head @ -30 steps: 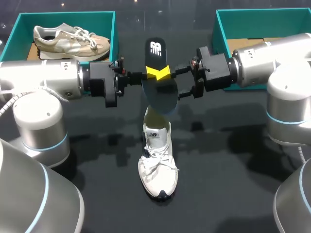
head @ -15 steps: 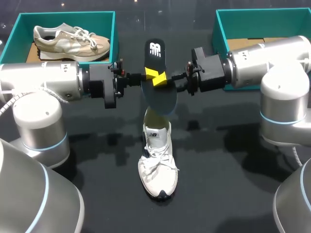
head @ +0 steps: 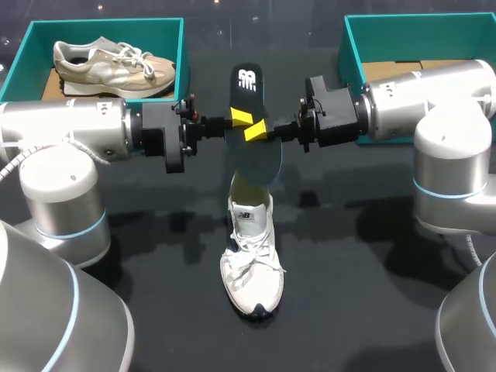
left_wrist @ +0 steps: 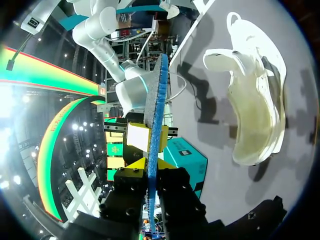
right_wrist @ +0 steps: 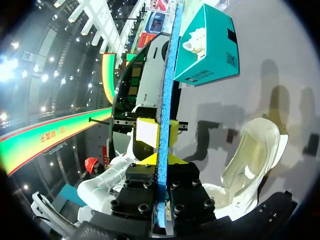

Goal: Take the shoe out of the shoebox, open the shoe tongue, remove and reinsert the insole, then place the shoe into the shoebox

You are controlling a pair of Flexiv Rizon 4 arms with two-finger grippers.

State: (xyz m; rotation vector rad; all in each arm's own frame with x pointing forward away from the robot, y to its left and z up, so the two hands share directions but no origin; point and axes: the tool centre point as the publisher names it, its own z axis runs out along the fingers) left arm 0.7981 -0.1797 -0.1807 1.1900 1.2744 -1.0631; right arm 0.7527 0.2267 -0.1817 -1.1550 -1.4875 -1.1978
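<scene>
Fingers (head: 240, 116) of both arms pinching black insole (head: 253, 159), blue-edged, above white shoe (head: 252, 260)

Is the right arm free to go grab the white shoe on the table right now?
Probably not yet. The right claw is shut on the insole, which the left claw also grips, directly above the white shoe. It would need to let go first; nothing else seems to block it.

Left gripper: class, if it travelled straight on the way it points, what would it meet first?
Probably the right gripper. The left gripper, shut on the insole, points across at it, yellow tips almost meeting; exact depth is unclear.
</scene>
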